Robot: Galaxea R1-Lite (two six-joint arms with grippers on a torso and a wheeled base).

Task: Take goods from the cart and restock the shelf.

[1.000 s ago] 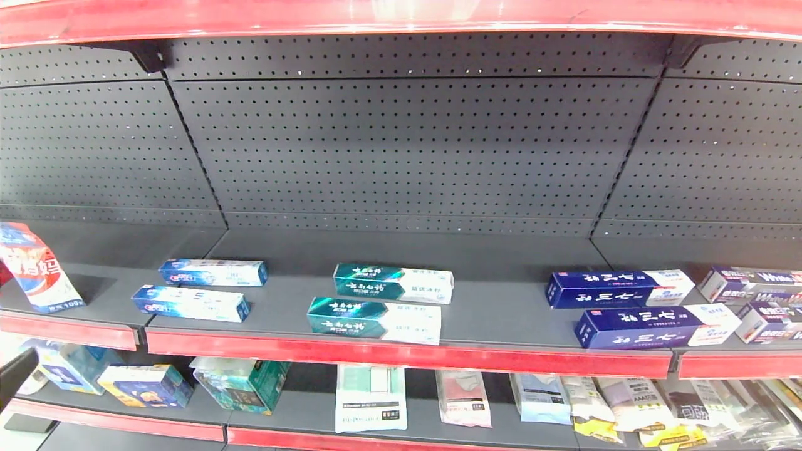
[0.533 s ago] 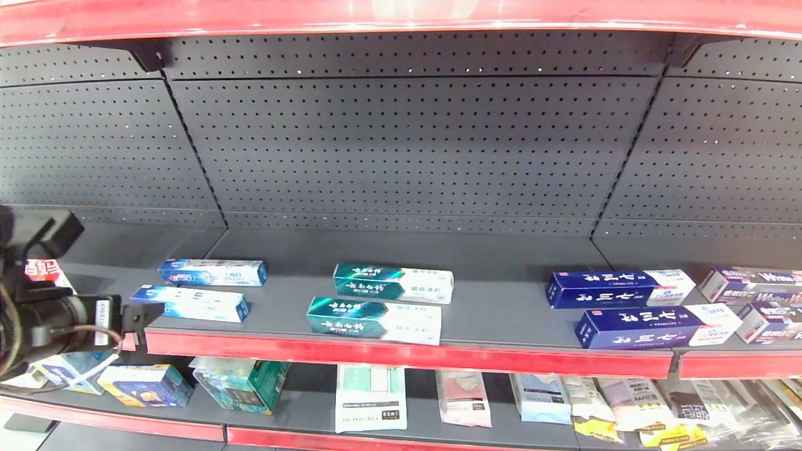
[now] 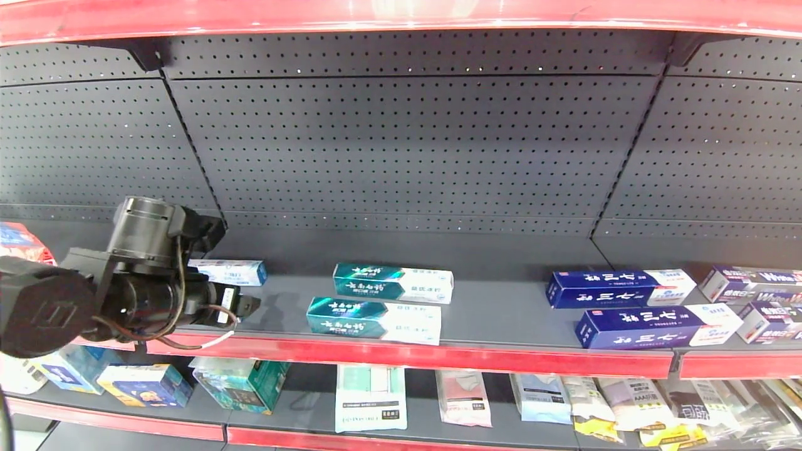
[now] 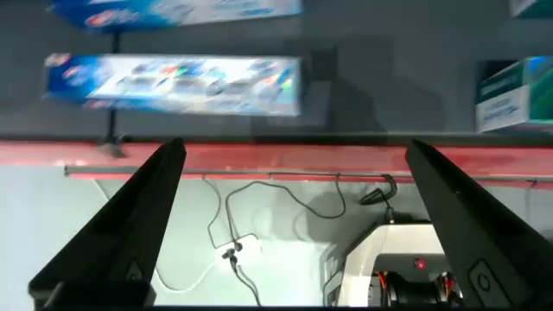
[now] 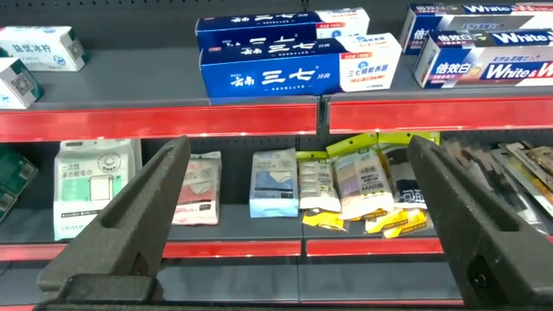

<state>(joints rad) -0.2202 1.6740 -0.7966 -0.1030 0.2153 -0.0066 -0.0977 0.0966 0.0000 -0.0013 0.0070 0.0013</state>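
My left gripper (image 3: pixel 243 305) hangs at the front edge of the grey shelf (image 3: pixel 501 250), on its left side, open and holding nothing. My left arm covers the nearer of two blue-and-white toothpaste boxes there; the farther box (image 3: pixel 235 272) partly shows. In the left wrist view the left gripper (image 4: pixel 294 151) stands open over the shelf's red front strip (image 4: pixel 285 157), with a blue-and-white box (image 4: pixel 173 82) just beyond it. My right gripper (image 5: pixel 298 142) is open and empty, set back from the shelf and facing two dark blue toothpaste boxes (image 5: pixel 294 69).
Two green-and-white toothpaste boxes (image 3: pixel 382 300) lie mid-shelf, dark blue ones (image 3: pixel 639 307) to the right, more boxes (image 3: pixel 752 294) at the far right. The shelf below holds boxes (image 3: pixel 241 382) and hanging packets (image 3: pixel 369 398). The shelf's back half is bare.
My left arm has come in from the left and moved right, now in front of the blue-and-white boxes. The goods on the shelf have not moved.
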